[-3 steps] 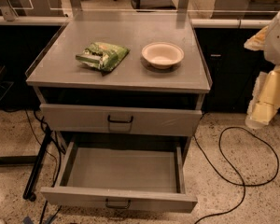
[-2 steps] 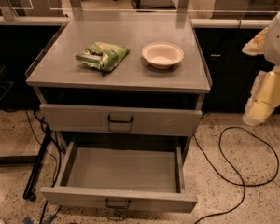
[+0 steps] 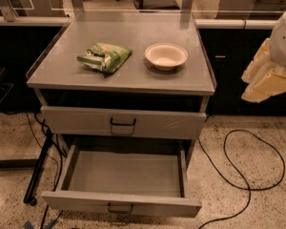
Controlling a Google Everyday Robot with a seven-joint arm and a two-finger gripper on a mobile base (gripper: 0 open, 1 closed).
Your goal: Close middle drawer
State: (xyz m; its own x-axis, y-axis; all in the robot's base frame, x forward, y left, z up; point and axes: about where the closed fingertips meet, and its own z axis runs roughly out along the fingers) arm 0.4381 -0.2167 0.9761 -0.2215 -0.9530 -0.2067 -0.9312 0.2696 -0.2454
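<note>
Little is changing: the middle drawer (image 3: 121,178) is still gaping open at 6 o'clock, closing not yet begun; the tool (image 3: 267,80) is hovering at 3 o'clock, well apart, and its grip is partly open and closing.

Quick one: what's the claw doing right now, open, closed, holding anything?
Claw: at the right edge, off to the side of the pulled-out drawer and not touching it; partly open and closing.
</note>
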